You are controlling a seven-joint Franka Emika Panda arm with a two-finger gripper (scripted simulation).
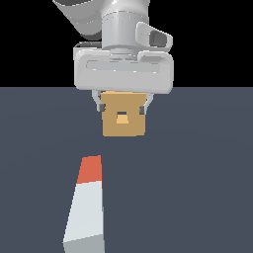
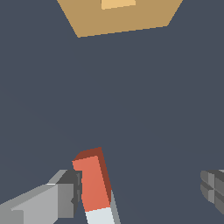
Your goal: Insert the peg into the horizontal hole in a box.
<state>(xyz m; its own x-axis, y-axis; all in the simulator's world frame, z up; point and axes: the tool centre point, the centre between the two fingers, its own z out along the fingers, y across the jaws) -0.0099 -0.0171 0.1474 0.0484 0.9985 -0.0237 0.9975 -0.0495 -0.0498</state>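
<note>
The peg point(image 1: 86, 207) lies flat on the dark counter point(image 1: 197, 188), its red end toward the box point(image 1: 123, 118) at 12 o'clock. The pincer point(image 2: 140, 192) hangs wide apart, holding nothing.

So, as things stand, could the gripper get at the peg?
Probably yes. The gripper is open, and in the wrist view the peg's orange end sits between the fingers, close to one, with nothing on top of it. The box lies apart from it, out of the way.
</note>
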